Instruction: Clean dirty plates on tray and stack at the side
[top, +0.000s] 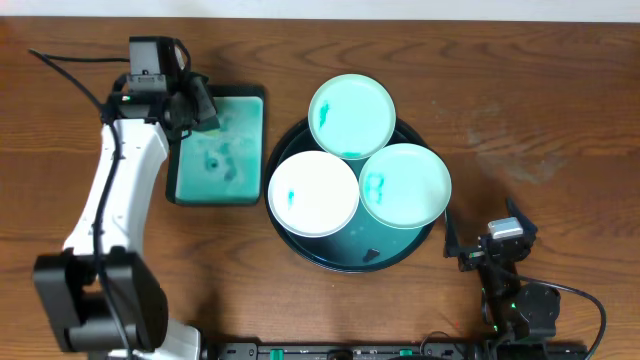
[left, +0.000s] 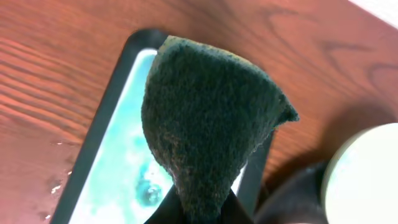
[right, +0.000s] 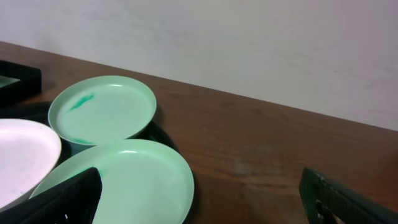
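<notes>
The brown wooden table carries a round tray near its middle. Just left of the tray sits a rectangular green dish. A black cable trails across the far left corner.

To the right of the tray and behind it on that side I have wide bare wood, free for my right gripper, which sits spread just off the rim. The back plate, left plate and right plate crowd the tray and overhang its edge. Only a teal sliver at the front stays uncovered. The sponge dish sits just beside the tray's left side, and my left gripper, clamped on the sponge, hangs over it.
</notes>
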